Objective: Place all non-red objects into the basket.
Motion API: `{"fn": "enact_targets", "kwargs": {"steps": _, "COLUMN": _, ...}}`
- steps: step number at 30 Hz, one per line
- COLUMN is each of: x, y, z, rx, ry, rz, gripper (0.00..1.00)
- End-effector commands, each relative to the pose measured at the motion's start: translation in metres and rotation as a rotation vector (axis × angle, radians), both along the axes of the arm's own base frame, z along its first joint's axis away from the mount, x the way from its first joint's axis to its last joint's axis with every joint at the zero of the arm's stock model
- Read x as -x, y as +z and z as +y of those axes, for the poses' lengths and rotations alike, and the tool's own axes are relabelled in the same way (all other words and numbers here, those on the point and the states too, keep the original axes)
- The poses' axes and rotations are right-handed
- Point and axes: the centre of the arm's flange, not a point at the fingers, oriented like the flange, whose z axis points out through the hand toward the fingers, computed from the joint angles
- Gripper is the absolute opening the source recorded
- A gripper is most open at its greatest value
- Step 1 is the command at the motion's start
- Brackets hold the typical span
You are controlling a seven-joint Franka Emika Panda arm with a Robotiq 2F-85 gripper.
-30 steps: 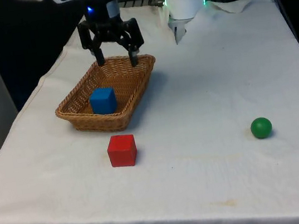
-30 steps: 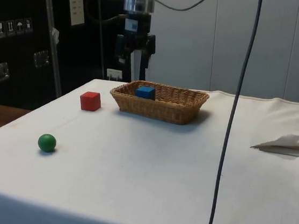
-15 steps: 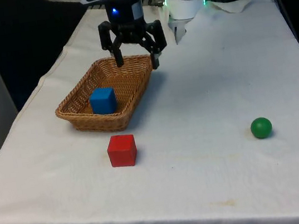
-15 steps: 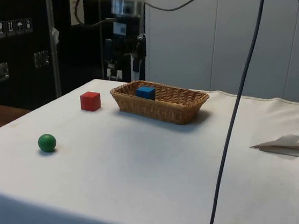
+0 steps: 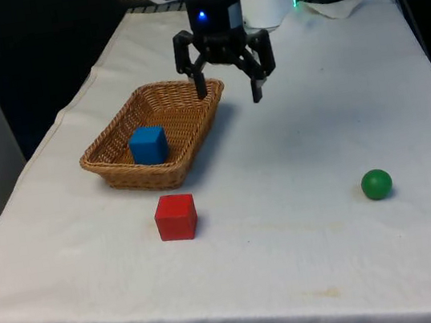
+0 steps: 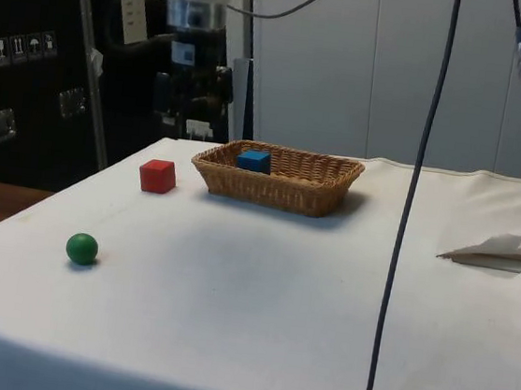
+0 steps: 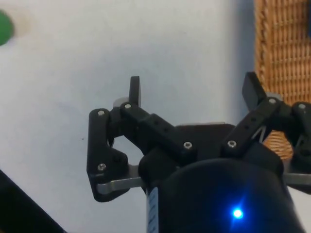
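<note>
Even, bright overhead light falls on the table [image 5: 316, 130]; soft shadows sit beside the basket [image 5: 109, 157] and green ball [image 5: 376, 184]. The front view's background stays mostly dark.

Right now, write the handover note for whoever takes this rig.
Gripper: open, empty, in the air just beside the basket, on the side toward the front view's right.
Blue cube: in the basket, done.
Green ball: on the cloth toward the front view's right, apart from everything; still to be picked up and put in the basket.
Red cube: on the cloth in front of the basket; leave it there.
</note>
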Motion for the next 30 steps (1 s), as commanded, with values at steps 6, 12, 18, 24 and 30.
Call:
{"fn": "enact_targets", "kwargs": {"steps": 6, "x": -0.014, "y": -0.001, "z": 0.028, "rx": 0.010, "ry": 0.005, "rz": -0.011, "gripper": 1.00}}
{"fn": "enact_targets", "kwargs": {"steps": 12, "x": -0.024, "y": -0.001, "z": 0.049, "rx": 0.014, "ry": 0.010, "rz": -0.017, "gripper": 1.00}}
{"fn": "enact_targets", "kwargs": {"steps": 18, "x": -0.032, "y": -0.004, "z": 0.071, "rx": 0.022, "ry": 0.015, "rz": -0.020, "gripper": 1.00}}
{"fn": "enact_targets", "kwargs": {"steps": 24, "x": -0.039, "y": -0.007, "z": 0.092, "rx": 0.028, "ry": 0.019, "rz": -0.023, "gripper": 1.00}}
{"fn": "enact_targets", "kwargs": {"steps": 30, "x": -0.044, "y": -0.011, "z": 0.112, "rx": 0.024, "ry": 0.027, "rz": -0.028, "gripper": 1.00}}
